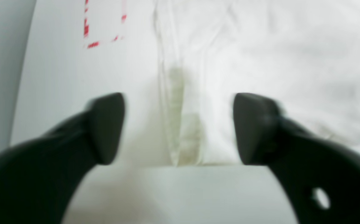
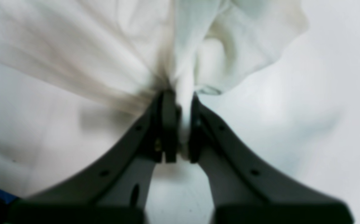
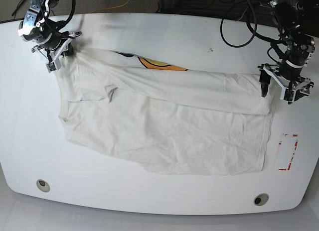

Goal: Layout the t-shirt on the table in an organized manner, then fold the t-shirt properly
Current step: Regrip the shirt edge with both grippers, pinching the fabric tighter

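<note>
Lying spread across the middle of the table (image 3: 159, 37), mostly plain side up, the shirt (image 3: 164, 126) with a strip of orange print (image 3: 159, 64) showing at its far fold. Pinching a bunched corner of cloth, the right gripper (image 2: 180, 124). Hovering with fingers wide apart over the hem, beside the red tape mark (image 3: 288, 151), the left gripper (image 1: 178, 127).
</note>
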{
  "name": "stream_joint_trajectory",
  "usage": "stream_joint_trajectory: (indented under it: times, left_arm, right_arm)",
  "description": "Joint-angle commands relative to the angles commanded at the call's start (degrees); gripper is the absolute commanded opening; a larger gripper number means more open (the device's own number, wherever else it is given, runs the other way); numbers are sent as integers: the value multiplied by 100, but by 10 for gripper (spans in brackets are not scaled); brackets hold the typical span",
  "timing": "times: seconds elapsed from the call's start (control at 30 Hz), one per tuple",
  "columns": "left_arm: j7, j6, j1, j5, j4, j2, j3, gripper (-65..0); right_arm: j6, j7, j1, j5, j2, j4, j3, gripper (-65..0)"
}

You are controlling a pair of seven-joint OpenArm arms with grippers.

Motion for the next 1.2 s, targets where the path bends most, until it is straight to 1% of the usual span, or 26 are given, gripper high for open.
stream_joint_trajectory:
  times: [0.1,0.17,0.37,0.5,0.7,0.8,0.93,1.0,1.1,1.13,1.2]
  left_arm:
    - [290,0,-18,-62,-18,-18,0,-70]
    - [352,0,-18,-79,-88,-18,0,-70]
    - [352,0,-26,-62,-563,-44,9,-70]
    - [352,0,-132,-62,-844,-167,9,-70]
    - [290,0,-141,-53,-1081,-167,26,-71]
    - [132,0,-132,-35,-1081,-167,193,-71]
    - [62,0,-97,-26,-1081,-185,378,-73]
    - [62,0,-105,-26,-1081,-255,440,-87]
    - [62,0,-123,-26,-1090,-281,527,-166]
    - [62,0,-123,-26,-1090,-281,545,-204]
    - [79,0,-132,-26,-1090,-281,554,-252]
  right_arm:
    - [0,0,0,0,0,0,0,-641]
    - [0,0,0,0,0,0,0,-641]
    - [0,0,0,0,0,0,0,-641]
    - [0,0,0,0,0,0,0,-641]
    - [0,0,0,0,0,0,0,-641]
    - [0,0,0,0,0,0,0,-641]
    - [0,0,9,0,0,0,0,-642]
    - [0,0,9,0,0,0,0,-642]
    - [0,0,9,0,0,0,0,-644]
    - [0,0,9,0,0,0,0,-644]
    - [0,0,9,0,0,9,0,-644]
